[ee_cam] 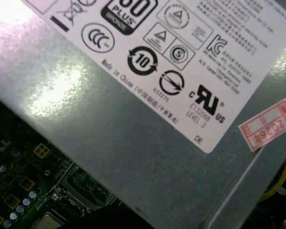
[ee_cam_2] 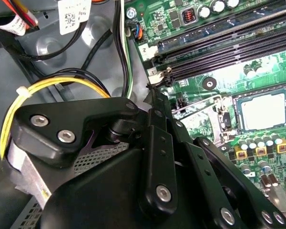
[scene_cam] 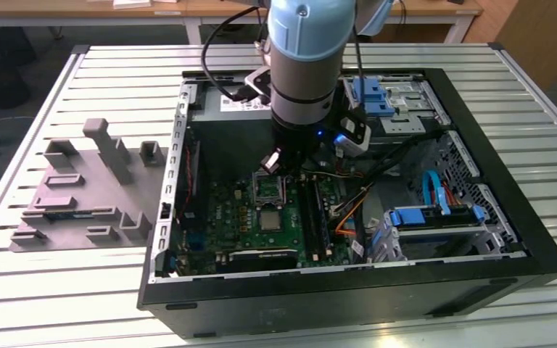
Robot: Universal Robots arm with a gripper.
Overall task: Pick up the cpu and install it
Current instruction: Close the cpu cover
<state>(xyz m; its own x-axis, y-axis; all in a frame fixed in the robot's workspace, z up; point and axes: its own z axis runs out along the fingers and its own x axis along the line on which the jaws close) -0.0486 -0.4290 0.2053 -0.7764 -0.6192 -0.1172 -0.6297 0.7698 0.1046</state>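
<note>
Slatted bench (scene_cam: 85,290) carries an open computer case (scene_cam: 510,239); arm (scene_cam: 303,65) reaches straight down at frame centre, end effector (scene_cam: 293,163) low over the motherboard (scene_cam: 259,225), its grip shut and empty.

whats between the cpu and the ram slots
In the second wrist view, green board with a round mounting hole and small capacitors lies between the cpu and the ram slots.

The arm (scene_cam: 304,65) reaches down into the open computer case (scene_cam: 356,290), above the green motherboard (scene_cam: 259,225).
</note>
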